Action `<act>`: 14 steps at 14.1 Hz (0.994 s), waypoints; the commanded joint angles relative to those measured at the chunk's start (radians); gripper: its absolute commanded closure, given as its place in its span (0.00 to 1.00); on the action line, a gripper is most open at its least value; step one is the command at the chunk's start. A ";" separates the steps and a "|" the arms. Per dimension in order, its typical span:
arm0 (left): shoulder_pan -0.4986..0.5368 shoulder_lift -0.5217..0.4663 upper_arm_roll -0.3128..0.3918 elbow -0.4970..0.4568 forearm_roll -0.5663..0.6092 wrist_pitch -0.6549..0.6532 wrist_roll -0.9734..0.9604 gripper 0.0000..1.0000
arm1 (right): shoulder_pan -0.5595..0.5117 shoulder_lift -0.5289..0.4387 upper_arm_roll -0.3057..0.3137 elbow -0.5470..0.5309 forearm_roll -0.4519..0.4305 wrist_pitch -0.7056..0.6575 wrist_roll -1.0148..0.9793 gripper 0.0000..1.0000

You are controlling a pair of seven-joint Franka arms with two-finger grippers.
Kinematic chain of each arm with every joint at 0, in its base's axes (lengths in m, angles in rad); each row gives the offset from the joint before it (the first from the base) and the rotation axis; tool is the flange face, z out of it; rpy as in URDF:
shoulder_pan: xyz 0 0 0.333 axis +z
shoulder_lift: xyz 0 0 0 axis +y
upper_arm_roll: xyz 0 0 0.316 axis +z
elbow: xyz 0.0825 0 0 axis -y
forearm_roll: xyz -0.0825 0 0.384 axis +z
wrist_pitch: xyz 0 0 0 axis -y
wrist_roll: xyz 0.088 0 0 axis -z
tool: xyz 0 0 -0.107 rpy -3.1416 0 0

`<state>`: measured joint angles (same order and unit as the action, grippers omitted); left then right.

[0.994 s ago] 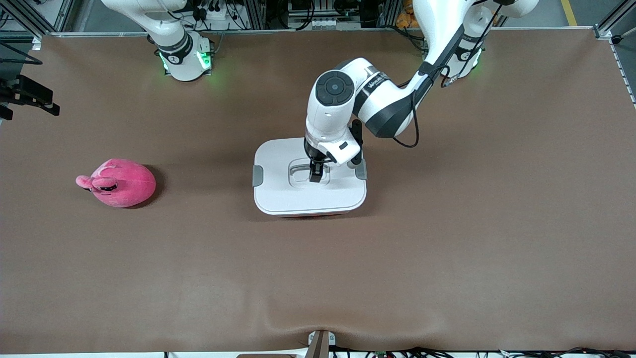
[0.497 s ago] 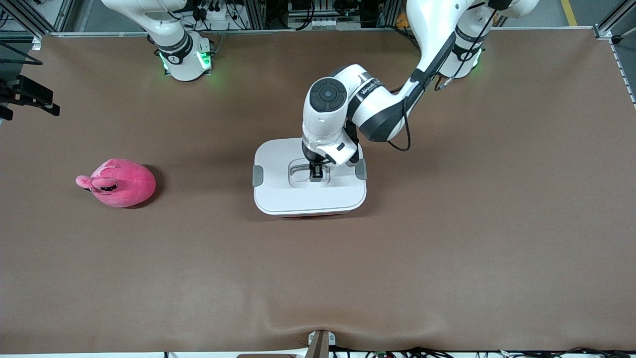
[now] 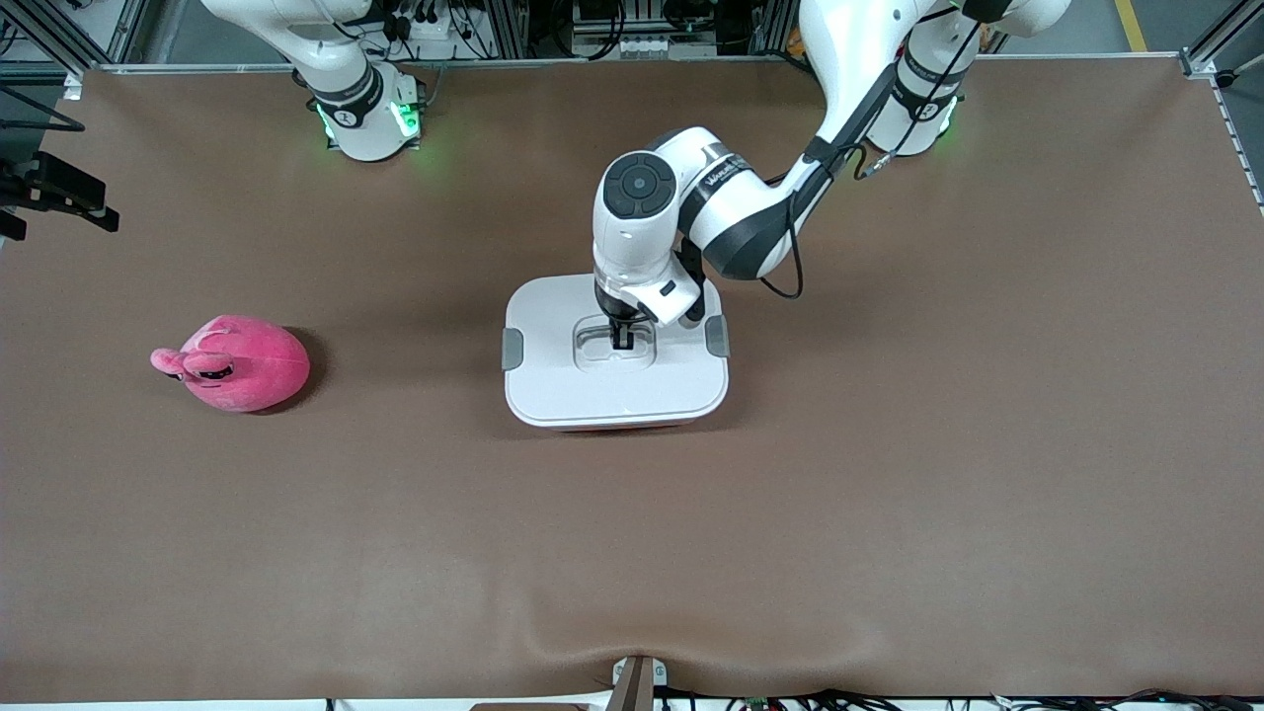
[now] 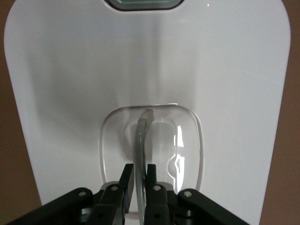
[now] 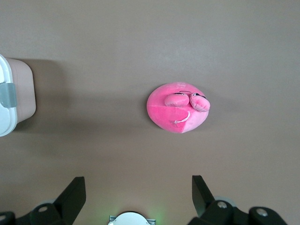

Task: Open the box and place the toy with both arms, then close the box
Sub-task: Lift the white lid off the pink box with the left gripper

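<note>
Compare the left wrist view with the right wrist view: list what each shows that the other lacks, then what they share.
Left wrist only: the left end effector closed on the lid's clear handle, set in the recess of the white lid.

Right wrist only: the pink toy lying on the table, with the right end effector open above it, and the box's pink side.

Both: the box's lid with a grey clip, and the brown table.

Both arms are glossy white with dark grey joint bands. The left arm carries a round dark grey cap, grey lettering on its link, and a black cable looping along it. Both bases glow green. The left gripper is black with silver screws; the right gripper is black too.
</note>
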<state>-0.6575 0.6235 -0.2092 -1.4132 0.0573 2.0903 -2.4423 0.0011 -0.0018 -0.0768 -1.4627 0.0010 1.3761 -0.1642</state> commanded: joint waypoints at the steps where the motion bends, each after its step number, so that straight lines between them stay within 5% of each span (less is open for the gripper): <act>1: -0.011 0.012 0.008 0.028 0.021 0.004 -0.014 0.94 | -0.015 0.008 0.009 0.019 -0.003 -0.008 0.003 0.00; 14: -0.011 0.001 0.010 0.051 0.021 0.004 0.020 1.00 | -0.013 0.014 0.009 0.019 -0.001 -0.011 0.005 0.00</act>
<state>-0.6580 0.6242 -0.2075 -1.3922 0.0597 2.0941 -2.4261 0.0001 0.0028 -0.0767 -1.4627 0.0010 1.3759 -0.1642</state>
